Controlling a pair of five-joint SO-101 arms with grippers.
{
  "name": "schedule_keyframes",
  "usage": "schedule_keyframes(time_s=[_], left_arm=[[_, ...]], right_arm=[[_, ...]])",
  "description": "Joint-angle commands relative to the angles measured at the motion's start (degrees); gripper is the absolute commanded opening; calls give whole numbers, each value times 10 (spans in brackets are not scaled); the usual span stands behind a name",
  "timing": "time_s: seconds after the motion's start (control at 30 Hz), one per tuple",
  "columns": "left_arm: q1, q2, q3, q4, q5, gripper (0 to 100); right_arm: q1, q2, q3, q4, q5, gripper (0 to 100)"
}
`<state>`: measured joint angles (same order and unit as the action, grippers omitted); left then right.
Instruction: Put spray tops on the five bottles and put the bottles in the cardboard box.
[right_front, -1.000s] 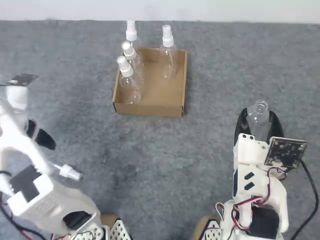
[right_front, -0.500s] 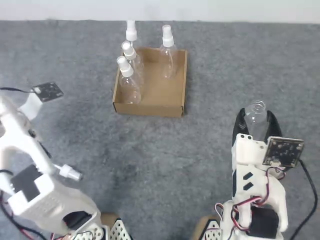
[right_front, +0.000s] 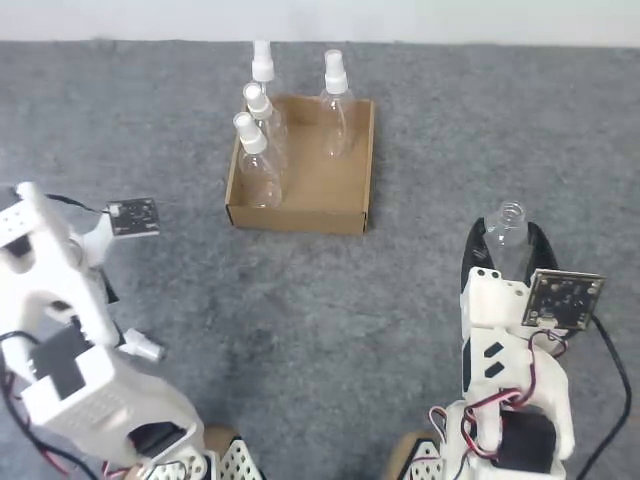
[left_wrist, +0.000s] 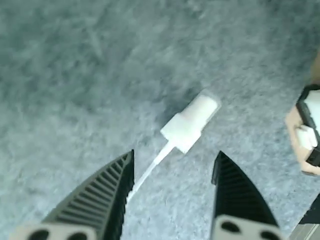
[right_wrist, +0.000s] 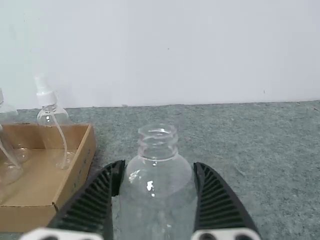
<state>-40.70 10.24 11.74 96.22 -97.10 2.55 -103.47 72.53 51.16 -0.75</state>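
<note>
A white spray top (left_wrist: 190, 125) lies on its side on the grey carpet, its thin tube pointing toward my left gripper (left_wrist: 175, 155). That gripper hangs open just above it, one finger on each side of the tube. In the high view the spray top (right_front: 143, 347) lies beside the left arm (right_front: 60, 300). My right gripper (right_wrist: 157, 172) is shut on a clear bottle (right_wrist: 157, 142) with a bare neck, held upright at the right (right_front: 510, 230). The cardboard box (right_front: 300, 215) sits at the back middle with several capped bottles (right_front: 258, 165) standing in it.
Grey carpet covers the table, and there is open floor between the box and both arms. A white wall runs along the far edge behind the box. The box's near corner (right_wrist: 80, 170) shows in the right wrist view.
The left arm has swung its wrist inward and down over the spray top. The right gripper has barely moved with the bottle in it.
</note>
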Motion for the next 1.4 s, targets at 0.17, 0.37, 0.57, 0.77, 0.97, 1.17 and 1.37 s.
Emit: schedule_keyframes(time_s=[0.17,0.37,0.57,0.77,0.97,1.17,1.37], left_arm=[[38,-43,36,-5,-9,240],[40,-43,65,-7,-30,239],[30,-38,99,-55,-42,239],[25,-42,195,-193,-38,239],[29,-43,236,-289,25,179],[47,-43,236,-295,71,76],[69,-43,233,-286,160,58]], right_arm=[[-6,-5,-7,-20,12,35],[-6,-5,-7,-20,12,35],[-6,-5,-7,-20,12,36],[-6,-5,-7,-20,12,36],[-6,-5,-7,-20,12,37],[-6,-5,-7,-20,12,37],[-6,-5,-7,-20,12,37]])
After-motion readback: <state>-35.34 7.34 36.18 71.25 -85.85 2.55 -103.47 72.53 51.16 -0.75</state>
